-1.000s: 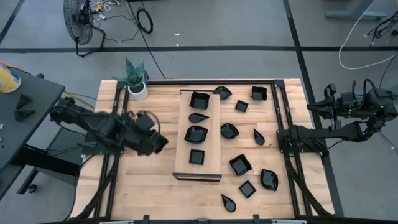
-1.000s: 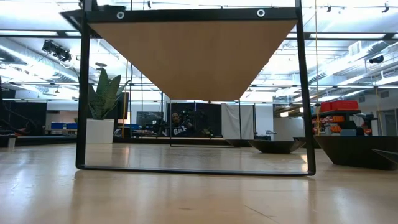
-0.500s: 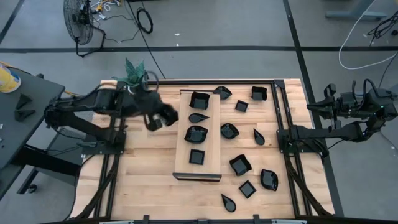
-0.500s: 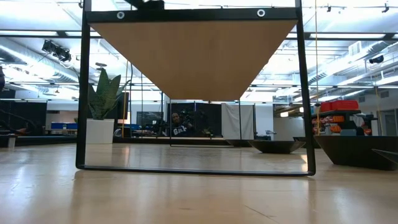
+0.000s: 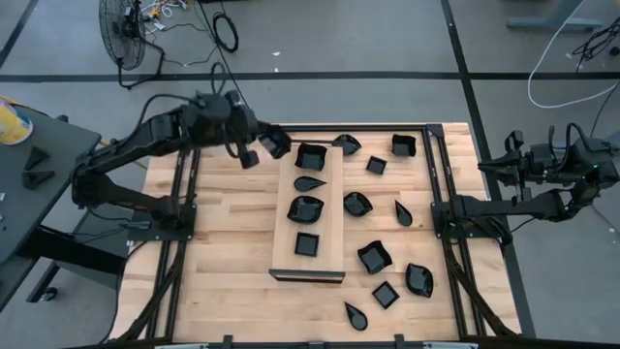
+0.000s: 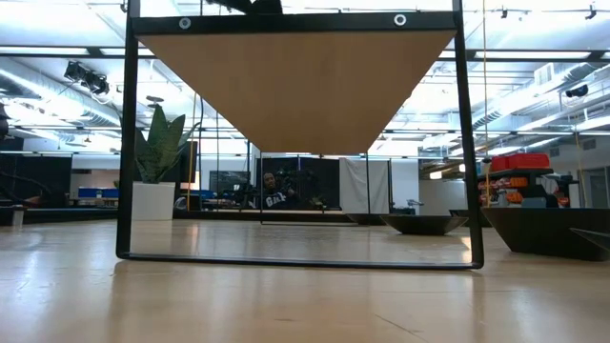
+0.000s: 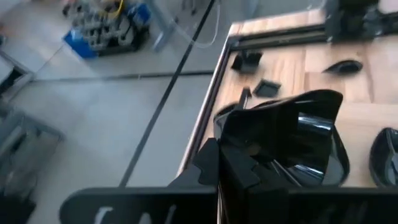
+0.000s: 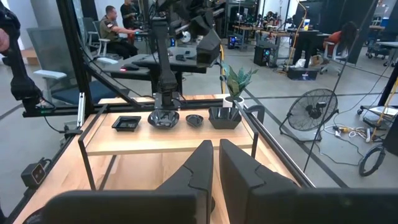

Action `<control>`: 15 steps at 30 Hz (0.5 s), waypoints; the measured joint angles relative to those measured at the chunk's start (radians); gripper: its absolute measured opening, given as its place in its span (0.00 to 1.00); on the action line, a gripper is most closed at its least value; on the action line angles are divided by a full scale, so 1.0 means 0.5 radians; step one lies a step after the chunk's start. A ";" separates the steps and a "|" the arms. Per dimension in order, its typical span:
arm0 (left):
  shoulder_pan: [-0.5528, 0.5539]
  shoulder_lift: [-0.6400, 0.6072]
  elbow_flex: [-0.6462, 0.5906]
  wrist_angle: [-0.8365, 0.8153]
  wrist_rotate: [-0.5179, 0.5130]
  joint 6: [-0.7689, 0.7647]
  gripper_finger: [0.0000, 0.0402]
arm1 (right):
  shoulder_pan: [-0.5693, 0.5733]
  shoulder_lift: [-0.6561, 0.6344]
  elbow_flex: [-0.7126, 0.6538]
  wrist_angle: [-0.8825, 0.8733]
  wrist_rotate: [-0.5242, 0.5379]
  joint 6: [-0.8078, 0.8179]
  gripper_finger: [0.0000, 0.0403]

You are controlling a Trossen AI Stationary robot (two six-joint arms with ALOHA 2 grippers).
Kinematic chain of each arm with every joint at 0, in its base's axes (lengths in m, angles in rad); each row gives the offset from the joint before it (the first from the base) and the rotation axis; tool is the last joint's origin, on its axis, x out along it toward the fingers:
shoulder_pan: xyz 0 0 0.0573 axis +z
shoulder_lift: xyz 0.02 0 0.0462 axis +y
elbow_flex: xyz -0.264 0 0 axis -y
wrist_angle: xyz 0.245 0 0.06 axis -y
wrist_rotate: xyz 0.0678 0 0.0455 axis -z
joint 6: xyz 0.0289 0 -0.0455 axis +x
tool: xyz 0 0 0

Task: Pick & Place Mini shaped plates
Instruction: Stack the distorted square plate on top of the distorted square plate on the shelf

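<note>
Swung over the table's far edge, left hand [image 5: 260, 147] pinches a plate [image 7: 292, 140], clear only wrist-side.

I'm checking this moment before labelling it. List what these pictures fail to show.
- Left gripper, high view: it carries a black plate near the wooden board's far end; the plate's shape stays unclear there, though the left wrist view shows it large and mostly above the fingers.
- Low view: the board's black end frame blocks the table, so no plates on the board show.
- Right gripper: whether it holds anything cannot be told.
</note>
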 joint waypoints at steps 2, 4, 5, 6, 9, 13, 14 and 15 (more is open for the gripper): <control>0.069 0.008 0.000 0.088 0.176 0.097 0.00 | 0.000 0.000 -0.001 0.000 0.000 0.000 0.08; 0.129 0.030 0.000 0.178 0.297 0.157 0.00 | 0.000 0.000 0.000 0.000 0.000 0.000 0.08; 0.162 0.035 -0.002 0.205 0.346 0.192 0.00 | 0.000 0.000 0.000 0.000 0.000 0.000 0.08; 0.198 0.037 -0.004 0.234 0.384 0.232 0.00 | 0.000 0.000 0.000 0.000 0.000 0.000 0.08; 0.282 0.066 0.001 0.405 0.482 0.362 0.00 | 0.000 0.000 -0.001 0.000 0.000 0.000 0.08; 0.393 0.121 -0.004 0.567 0.657 0.463 0.00 | 0.000 0.000 0.000 -0.001 0.000 0.000 0.08; 0.415 0.141 -0.003 0.605 0.691 0.463 0.00 | 0.000 0.000 0.000 0.000 0.000 0.000 0.08; 0.439 0.160 -0.003 0.625 0.713 0.459 0.00 | 0.000 0.000 0.000 0.000 0.000 0.000 0.08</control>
